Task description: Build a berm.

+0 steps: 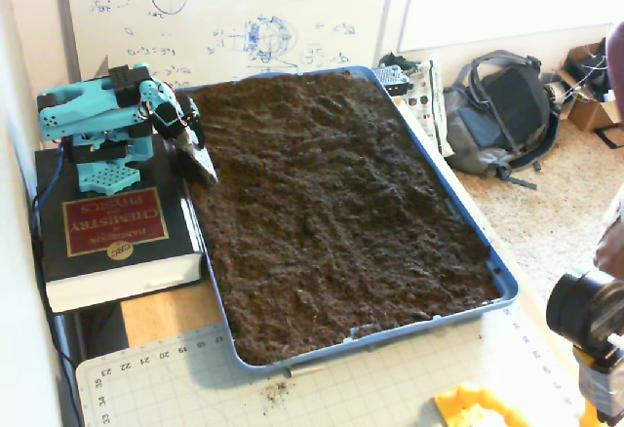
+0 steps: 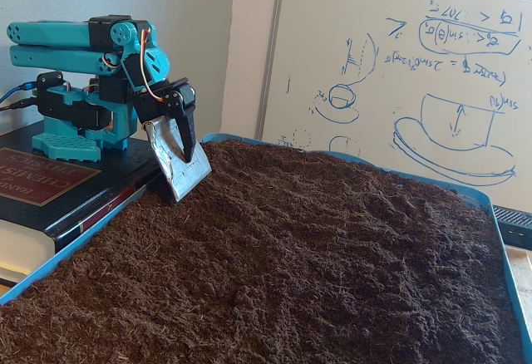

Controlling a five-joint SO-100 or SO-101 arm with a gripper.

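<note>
No berm had been raised yet: the soil (image 1: pixel 341 213) lay roughly flat across the blue tray (image 1: pixel 507 286). The tool (image 2: pixel 184 173), closed on a silvery scoop blade (image 2: pixel 179 169), hung at the tray's edge beside the book (image 1: pixel 112 237), with all the soil spreading away from it.

The arm (image 2: pixel 79 44) is built of teal printed links with black servo blocks at the joints, on a teal base (image 1: pixel 105 175) perforated with small holes. An orange and brown cable loops past the wrist. The gripper (image 2: pixel 184 160) has one black finger and a flat silvery foil-covered blade
</note>
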